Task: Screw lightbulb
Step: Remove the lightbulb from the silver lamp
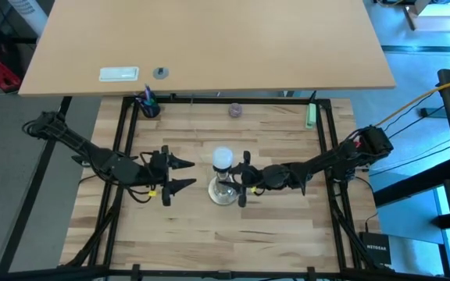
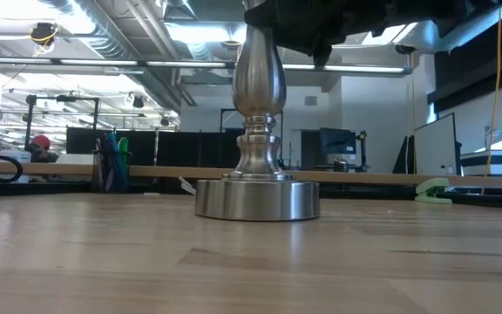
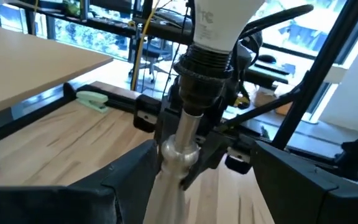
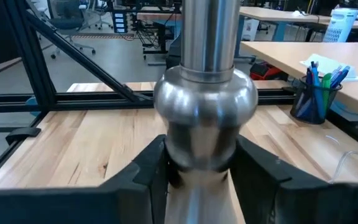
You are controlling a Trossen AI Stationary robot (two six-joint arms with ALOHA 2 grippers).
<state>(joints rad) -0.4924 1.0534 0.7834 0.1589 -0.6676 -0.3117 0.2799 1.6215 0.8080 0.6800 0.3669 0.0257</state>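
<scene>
Two arms at the stand point(image 1: 223, 191). Left gripper point(image 1: 180, 175) sits just beside it, jaws released, stem in line with the gap but nothing touching. Lightbulb point(image 1: 222, 158) is seated upright in the dark socket point(image 3: 202, 68), above both sets of jaws. Right gripper point(image 1: 244, 179) has jaws clenched around the stand's stem, steadying it. Risk, as I judge it: if left grabs the globe off-centre, torque could cross-thread the bulb or twist the stand in right's hold.

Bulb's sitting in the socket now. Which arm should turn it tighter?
Left, probably. The right gripper is shut on the stand, steadying it. The left gripper is open and free, just beside the lightbulb.
</scene>
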